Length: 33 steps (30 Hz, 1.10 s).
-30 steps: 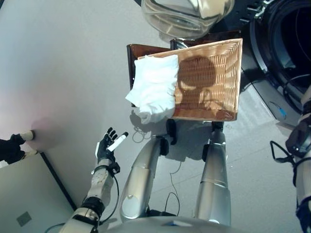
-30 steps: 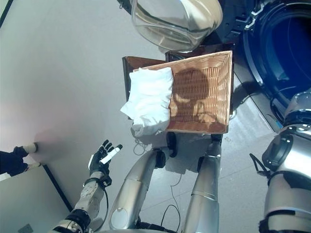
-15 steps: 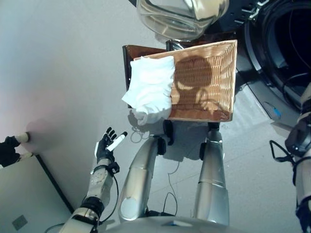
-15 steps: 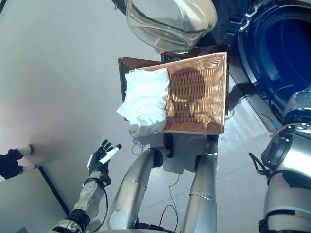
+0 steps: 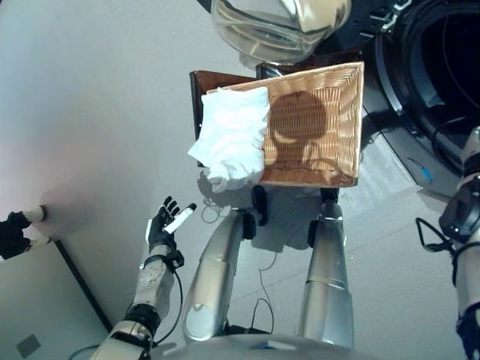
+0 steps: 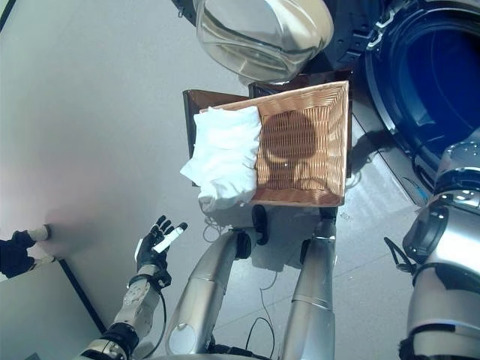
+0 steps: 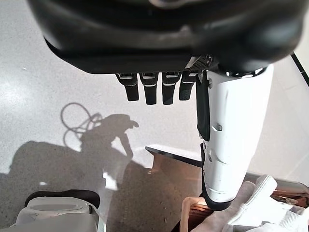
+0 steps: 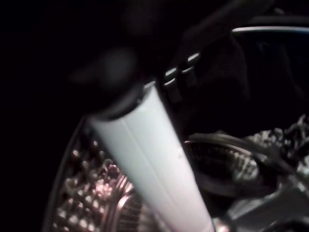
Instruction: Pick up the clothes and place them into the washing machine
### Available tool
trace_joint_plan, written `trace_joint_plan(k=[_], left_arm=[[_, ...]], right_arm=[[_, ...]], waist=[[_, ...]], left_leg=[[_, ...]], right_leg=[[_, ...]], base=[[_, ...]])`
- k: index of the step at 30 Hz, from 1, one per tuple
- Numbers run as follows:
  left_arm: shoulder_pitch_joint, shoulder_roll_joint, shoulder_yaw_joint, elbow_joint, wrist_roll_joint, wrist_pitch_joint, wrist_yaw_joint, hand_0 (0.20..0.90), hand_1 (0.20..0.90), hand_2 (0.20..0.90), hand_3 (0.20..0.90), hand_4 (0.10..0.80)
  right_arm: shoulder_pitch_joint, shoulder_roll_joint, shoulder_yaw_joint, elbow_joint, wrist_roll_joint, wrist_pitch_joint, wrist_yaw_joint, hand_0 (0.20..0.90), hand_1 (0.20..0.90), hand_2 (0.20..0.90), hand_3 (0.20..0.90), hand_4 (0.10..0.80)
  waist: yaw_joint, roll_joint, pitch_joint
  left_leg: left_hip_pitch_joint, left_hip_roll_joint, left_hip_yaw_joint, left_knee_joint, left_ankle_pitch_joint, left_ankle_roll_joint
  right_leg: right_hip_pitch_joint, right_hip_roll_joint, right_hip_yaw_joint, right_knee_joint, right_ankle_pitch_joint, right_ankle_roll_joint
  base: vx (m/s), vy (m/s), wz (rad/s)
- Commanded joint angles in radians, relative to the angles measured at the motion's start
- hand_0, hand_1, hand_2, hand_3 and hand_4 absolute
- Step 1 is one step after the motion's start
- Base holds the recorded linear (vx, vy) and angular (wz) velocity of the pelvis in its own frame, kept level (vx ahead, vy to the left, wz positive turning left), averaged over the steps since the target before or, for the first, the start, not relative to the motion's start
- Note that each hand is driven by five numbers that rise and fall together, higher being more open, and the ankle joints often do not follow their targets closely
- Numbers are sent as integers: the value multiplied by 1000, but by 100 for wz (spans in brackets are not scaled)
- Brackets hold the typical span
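White crumpled clothes (image 5: pixel 232 139) overhang the woven wicker basket's (image 5: pixel 341 120) left edge; left hand (image 5: pixel 163 229) hangs spread, empty; right hand (image 8: pixel 159 130) unreadable inside the washing machine drum (image 6: pixel 420 75). Clothes may slip.

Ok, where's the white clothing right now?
In the left eye view the white clothing lies in the left end of the wicker basket, spilling over its near left corner, just below the washing machine's open door.
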Motion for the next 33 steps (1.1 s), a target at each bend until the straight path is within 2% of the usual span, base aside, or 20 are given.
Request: trace_joint_plan(k=[1,4,7,8,10,20,33], left_arm=[[75,82,63,42,7,-51,36,900,900,900,900,800],[78,82,63,22,19,-59,40,900,900,900,900,800],[77,84,66,19,21,-60,45,900,900,900,900,800],[75,88,68,13,29,-68,54,900,900,900,900,800],[71,88,74,18,31,-72,60,900,900,900,900,800],[63,86,80,45,39,-79,78,900,900,900,900,800],[51,84,97,96,49,-85,101,900,900,900,900,800]], right_arm=[[103,-85,124,-41,-195,-58,-47,900,900,900,900,800],[129,-66,174,-32,-380,-5,-133,900,900,900,900,800],[133,-58,184,-36,-432,14,-174,900,900,900,900,800],[128,-48,211,-15,-518,40,-228,900,900,900,900,800],[128,-37,221,-12,-564,56,-256,900,900,900,900,800],[139,33,222,-23,-609,64,-315,900,900,900,900,800],[244,179,183,-122,-679,41,-369,900,900,900,900,800]], waist=[[42,-1,-145],[45,-6,-140],[45,-8,-138],[51,-9,-140],[53,-11,-141],[59,-21,-146],[63,-33,-151]], left_leg=[[39,18,-18,-239,147,-89],[48,17,-15,-239,146,-86],[51,16,-15,-238,145,-85],[56,14,-14,-237,142,-84],[59,12,-13,-234,141,-83],[76,9,-4,-217,125,-78],[94,12,18,-181,97,-70]], right_leg=[[45,82,-52,149,-178,-142],[60,79,-51,137,-173,-139],[64,79,-51,135,-170,-139],[72,79,-49,128,-168,-137],[76,78,-47,125,-165,-135],[100,74,-39,110,-157,-128],[117,76,-16,106,-153,-123]], base=[[0,0,0],[0,0,0],[-2,12,0],[-3,32,0],[-5,44,-1],[-3,33,-1],[0,34,-4]])
